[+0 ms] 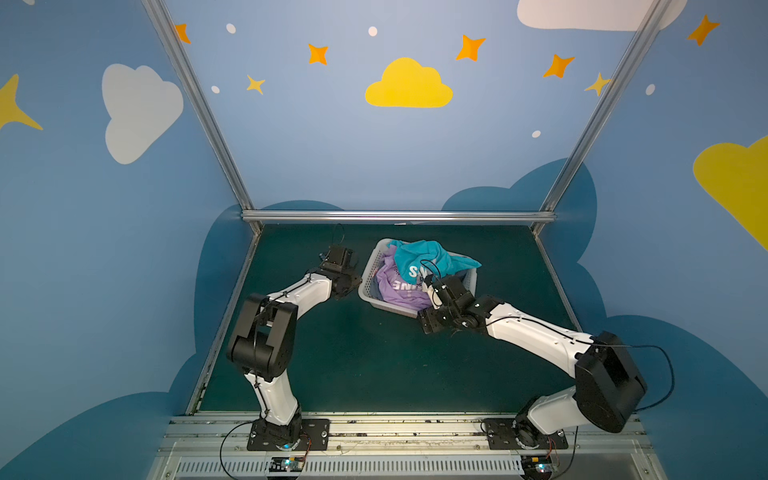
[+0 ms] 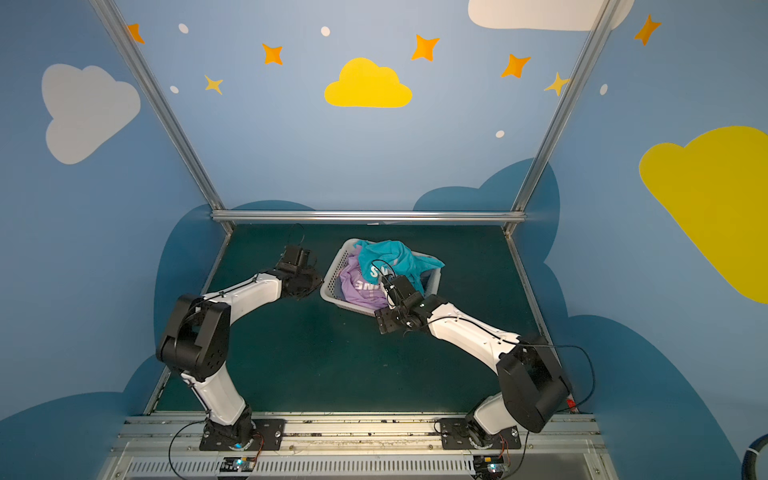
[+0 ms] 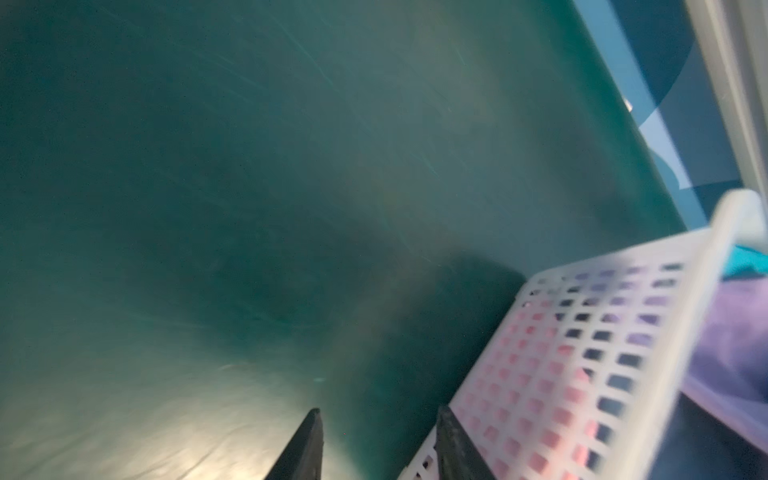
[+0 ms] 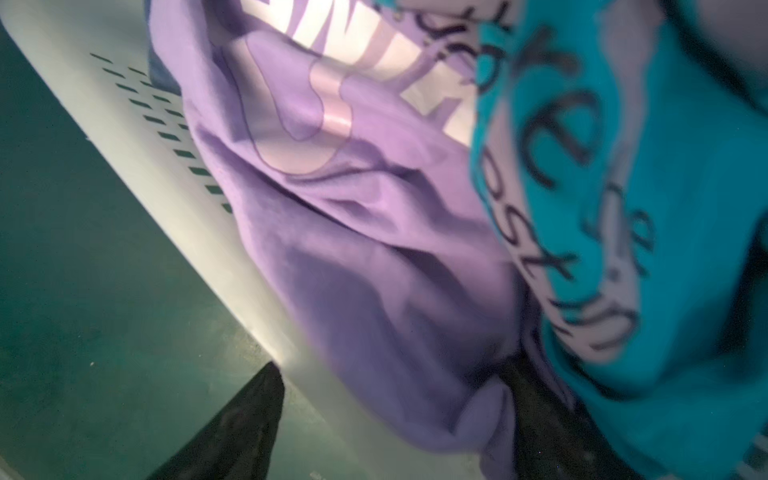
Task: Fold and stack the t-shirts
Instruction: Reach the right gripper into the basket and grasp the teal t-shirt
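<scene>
Dark green desk (image 1: 374, 365) between blue cloud-painted walls (image 1: 104, 249). Teal shirt (image 1: 419, 253) and lavender shirt (image 1: 399, 291) lie crumpled in the basket (image 1: 368, 286). Left hand (image 3: 379, 411) hovers just beside the basket, released and empty. Right hand (image 4: 392, 374) straddles the basket's wall, spread wide around lavender cloth.

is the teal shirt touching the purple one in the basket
Touching: in the right wrist view the teal shirt lies directly over the purple shirt, no gap between, inside the basket.
</scene>
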